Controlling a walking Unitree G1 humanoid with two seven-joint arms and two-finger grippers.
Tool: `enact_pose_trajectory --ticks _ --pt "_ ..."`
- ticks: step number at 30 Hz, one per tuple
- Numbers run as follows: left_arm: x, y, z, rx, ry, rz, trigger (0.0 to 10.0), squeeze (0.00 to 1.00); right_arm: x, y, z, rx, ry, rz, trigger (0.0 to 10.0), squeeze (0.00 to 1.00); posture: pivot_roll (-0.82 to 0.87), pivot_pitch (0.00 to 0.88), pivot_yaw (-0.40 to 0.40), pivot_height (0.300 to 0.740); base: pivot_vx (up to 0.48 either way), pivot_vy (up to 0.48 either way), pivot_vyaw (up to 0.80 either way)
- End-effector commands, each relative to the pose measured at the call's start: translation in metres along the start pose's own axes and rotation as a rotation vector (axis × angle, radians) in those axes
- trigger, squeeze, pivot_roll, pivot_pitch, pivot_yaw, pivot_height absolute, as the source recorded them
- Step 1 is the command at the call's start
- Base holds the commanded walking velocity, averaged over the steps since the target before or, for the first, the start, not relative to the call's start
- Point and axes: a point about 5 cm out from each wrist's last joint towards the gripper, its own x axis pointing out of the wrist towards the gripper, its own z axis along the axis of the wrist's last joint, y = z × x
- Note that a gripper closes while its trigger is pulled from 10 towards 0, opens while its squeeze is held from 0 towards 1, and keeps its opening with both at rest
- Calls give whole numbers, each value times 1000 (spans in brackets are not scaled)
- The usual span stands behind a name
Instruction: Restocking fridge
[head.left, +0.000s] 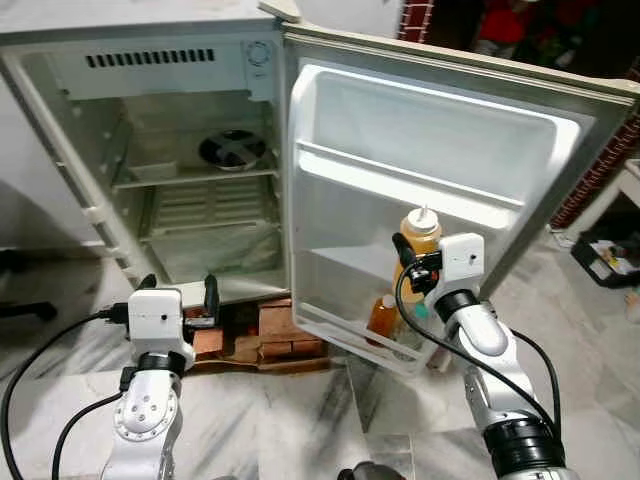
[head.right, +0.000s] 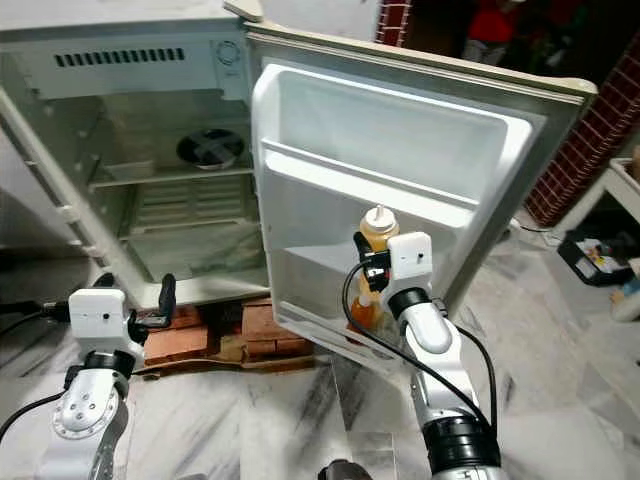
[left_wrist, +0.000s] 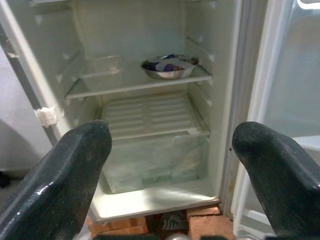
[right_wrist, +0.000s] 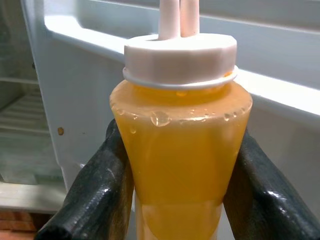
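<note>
The fridge (head.left: 60, 130) stands open, its door (head.left: 440, 130) swung out to the right. My right gripper (head.left: 414, 258) is shut on a squeeze bottle (head.left: 421, 232) of yellow-orange sauce with a white cap, held upright just above the door's bottom shelf (head.left: 345, 335). In the right wrist view the bottle (right_wrist: 180, 165) sits between both black fingers (right_wrist: 100, 190). A smaller orange bottle (head.left: 382, 318) stands in that bottom shelf. My left gripper (head.left: 180, 290) hangs open and empty low in front of the fridge body, facing the shelves (left_wrist: 140, 115).
A steel bowl (head.left: 232, 150) sits on the fridge's upper shelf, and a clear drawer (left_wrist: 150, 162) is at the bottom. The fridge rests on bricks (head.left: 275, 335) on a marble floor. A black box (head.left: 605, 255) lies at the right by a brick wall (head.left: 600, 170).
</note>
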Motion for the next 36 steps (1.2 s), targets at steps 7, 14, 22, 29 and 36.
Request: enact_pose_trajectory --ticks 7,14,22,29,36 --pt "0 3 -2 14 4 7 10000 0 3 2 2 6 -7 7 10000 0 30 29 -12 740 0 0 0" --pt "-1 4 -3 20 10 9 10000 0 3 5 1 15 -12 20 10000 0 31 29 -8 740 0 0 0" --pt "-6 2 -8 6 21 20 10000 0 0 15 1 78 -19 75 10000 0 29 34 -7 740 0 0 0" --pt "-6 2 -6 8 6 3 10000 0 0 15 0 68 -14 79 10000 0 29 36 -9 740 175 0 0" --pt "-6 1 -6 8 4 -3 10000 0 -1 14 -2 83 -1 78 10000 0 29 38 -9 740 308 0 0"
